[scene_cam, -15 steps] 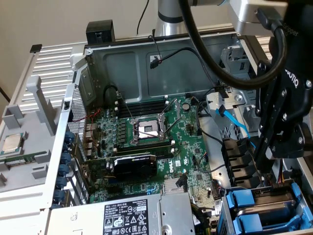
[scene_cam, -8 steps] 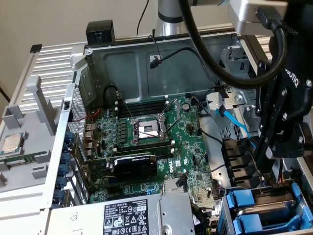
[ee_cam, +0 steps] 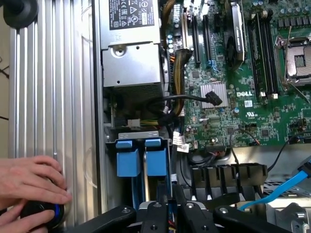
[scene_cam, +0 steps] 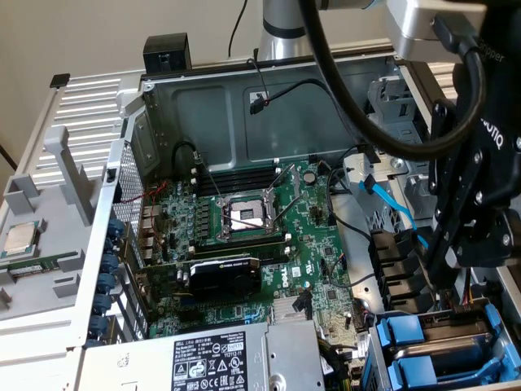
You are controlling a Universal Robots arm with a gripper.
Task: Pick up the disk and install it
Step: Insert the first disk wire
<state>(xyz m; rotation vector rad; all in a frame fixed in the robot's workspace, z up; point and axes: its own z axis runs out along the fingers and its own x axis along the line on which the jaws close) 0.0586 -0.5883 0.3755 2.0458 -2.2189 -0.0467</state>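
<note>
Disk (scene_cam: 444, 338) sits in the drive bay at the corner of the open computer case, seen in the exterior view's lower right as grey metal edges clipped behind blue plastic frame tabs; in the wrist view the same two blue tabs (ee_cam: 143, 156) stand side by side in the bay, just beside the power supply (ee_cam: 130, 43) with its black-and-white label. Which of the two blue-fronted carriers is the task's own disk I cannot tell. The gripper (ee_cam: 167, 213) hangs right above those tabs, its black fingers (ee_cam: 154, 217) drawn nearly together; whether they pinch the frame's edge or merely rest over it is hidden by the linkage. Beyond lies the green motherboard (scene_cam: 269, 244) with its open processor socket (scene_cam: 244, 216), and a blue cable (scene_cam: 389, 204) curls near the bay. A person's hand (ee_cam: 29, 179) rests on a round black knob (ee_cam: 41, 213) on the ribbed metal surface (ee_cam: 51, 87) beside the case.
</note>
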